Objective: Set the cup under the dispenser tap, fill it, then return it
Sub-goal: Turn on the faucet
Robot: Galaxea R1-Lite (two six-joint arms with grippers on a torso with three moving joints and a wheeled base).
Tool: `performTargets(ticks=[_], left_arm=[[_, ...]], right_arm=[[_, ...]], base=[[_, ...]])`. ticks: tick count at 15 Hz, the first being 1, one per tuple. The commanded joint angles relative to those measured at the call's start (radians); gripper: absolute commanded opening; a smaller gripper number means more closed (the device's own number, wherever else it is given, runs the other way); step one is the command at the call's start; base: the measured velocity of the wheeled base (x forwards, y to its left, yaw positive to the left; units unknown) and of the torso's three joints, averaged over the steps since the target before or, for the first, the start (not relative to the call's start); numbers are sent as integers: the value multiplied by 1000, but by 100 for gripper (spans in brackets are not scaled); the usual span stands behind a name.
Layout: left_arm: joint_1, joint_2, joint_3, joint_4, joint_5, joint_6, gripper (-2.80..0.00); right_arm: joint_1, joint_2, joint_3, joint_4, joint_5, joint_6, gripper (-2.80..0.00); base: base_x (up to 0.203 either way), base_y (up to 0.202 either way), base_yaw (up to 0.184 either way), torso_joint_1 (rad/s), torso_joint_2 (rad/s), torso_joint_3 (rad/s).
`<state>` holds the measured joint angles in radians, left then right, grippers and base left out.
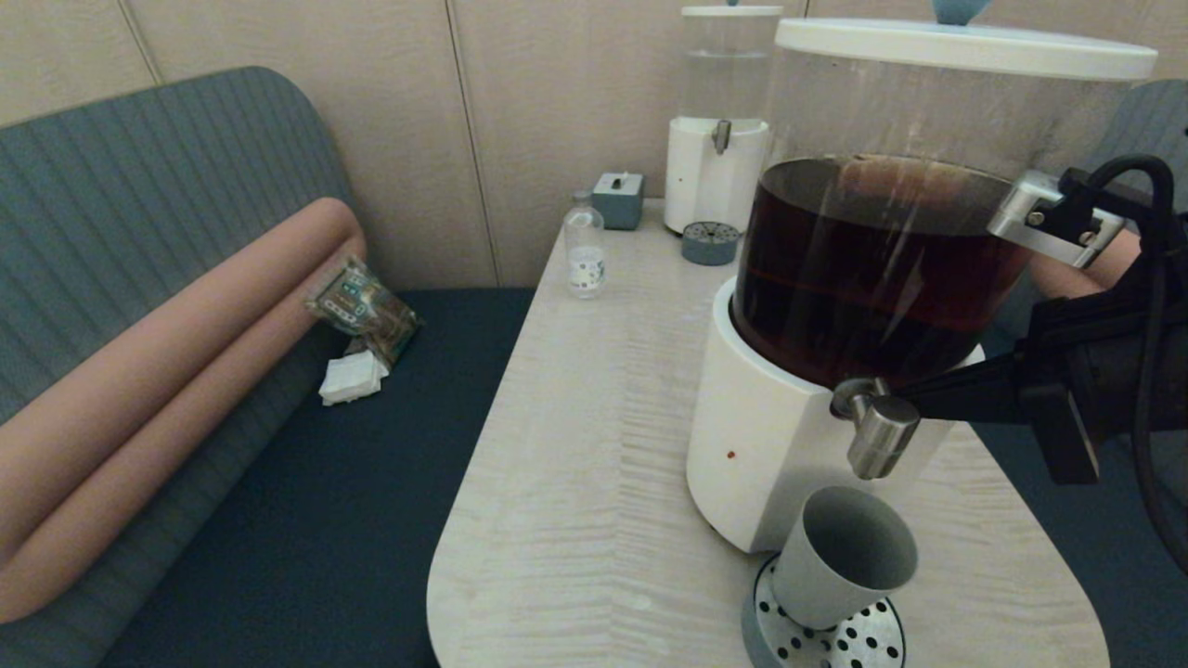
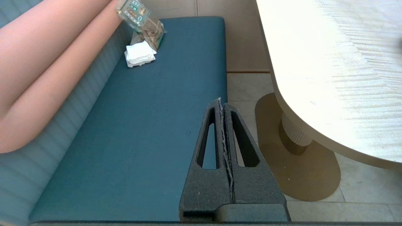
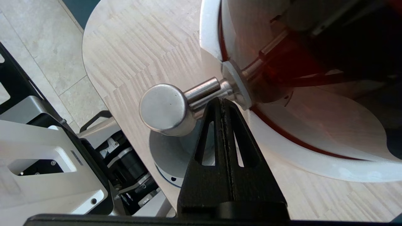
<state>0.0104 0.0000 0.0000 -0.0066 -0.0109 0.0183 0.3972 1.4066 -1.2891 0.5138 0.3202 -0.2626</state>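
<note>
Under one dispenser tap (image 1: 882,434), one cup (image 1: 843,557)

dispenser tap (image 1: 882,434) overhanging cup (image 1: 843,557), table (image 1: 594,482) left open

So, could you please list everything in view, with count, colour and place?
cup: one, grey-green, on perforated drip tray under the tap
dispenser tap: one, steel, on the front of the white base
large dispenser: one, dark brown liquid, near table end
small dispenser: one, clear liquid, far end
bottle: one, clear, table's far left
grey box: one, beside the bottle
table: one, pale wood
snack packet: one, on bench
napkins: white, on bench
right gripper: black, shut, at the tap
left gripper: black, shut, over bench
</note>
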Motion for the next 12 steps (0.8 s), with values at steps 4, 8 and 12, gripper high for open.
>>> performTargets(ticks=[4,8,12], left_arm=[[0,2,0,-1,0,0,-280],[0,2,0,-1,0,0,-280],[0,2,0,-1,0,0,-280]], right_arm=[[11,8,-3,-19,0,-2,-280],[11,11,1,-58,-9,0,-280],[17,8,7,-66,-7,0,-280]], base=[[0,0,0,0,0,0],[0,0,0,0,0,0],[0,0,0,0,0,0]])
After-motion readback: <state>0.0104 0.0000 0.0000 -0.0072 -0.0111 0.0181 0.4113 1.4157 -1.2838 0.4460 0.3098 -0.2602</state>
